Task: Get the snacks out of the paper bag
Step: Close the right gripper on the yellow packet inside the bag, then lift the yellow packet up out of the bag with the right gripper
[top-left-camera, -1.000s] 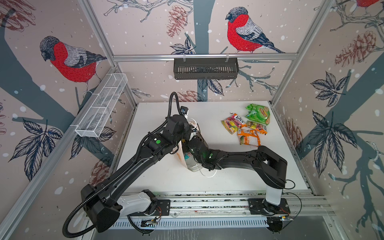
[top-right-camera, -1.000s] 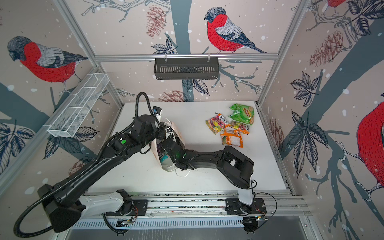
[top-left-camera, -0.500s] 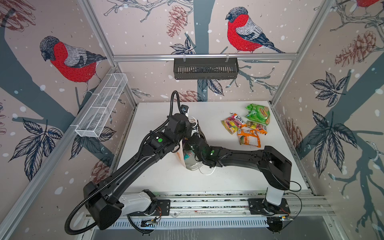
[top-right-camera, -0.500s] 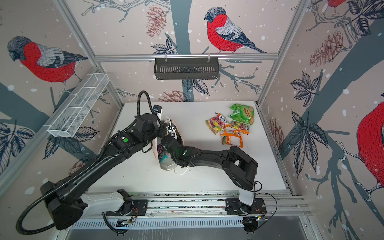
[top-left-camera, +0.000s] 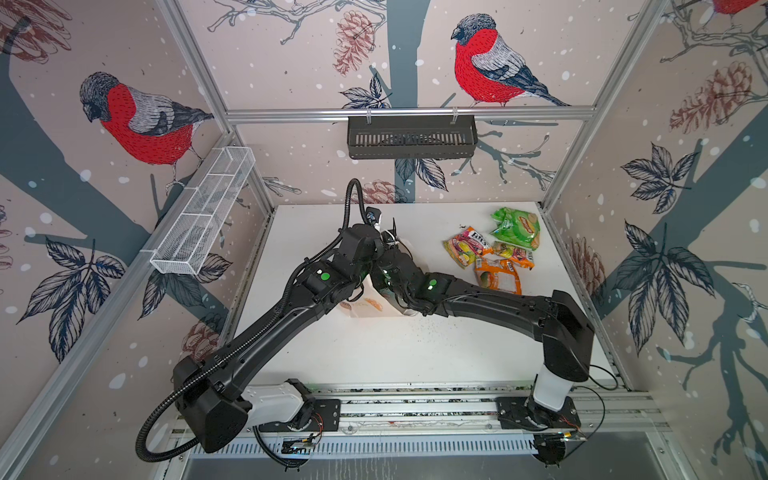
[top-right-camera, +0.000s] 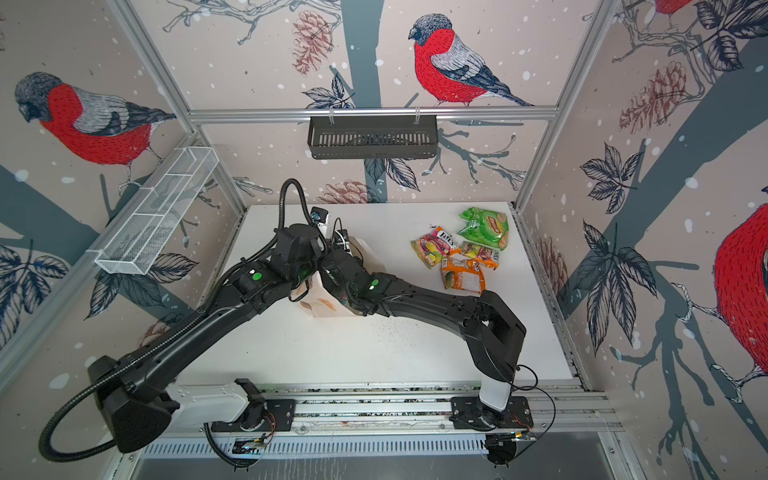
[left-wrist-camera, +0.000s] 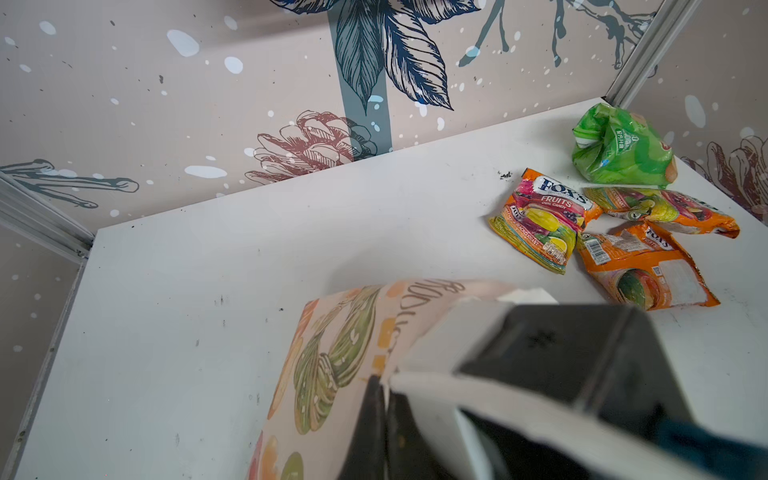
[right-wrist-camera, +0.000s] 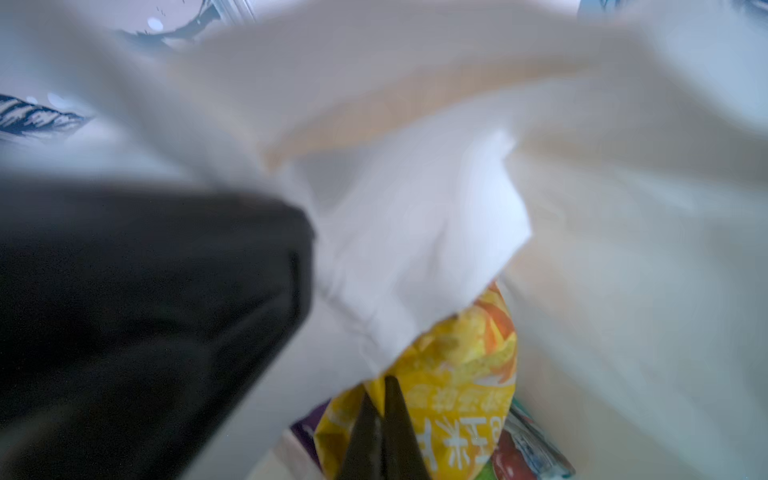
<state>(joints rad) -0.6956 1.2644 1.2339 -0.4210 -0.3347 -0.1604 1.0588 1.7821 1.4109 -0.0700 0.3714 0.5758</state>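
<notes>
At desk centre: cream-white printed paper carrier bag, between both arms. Its rim is pinched by the left fingers, closed tight. Inside the bag, the right fingers are narrowed together against a crinkly yellow packet; whether they grip it is unclear. Green glossy packet, multicoloured packet and orange packet lie on the white desk, far right.
</notes>
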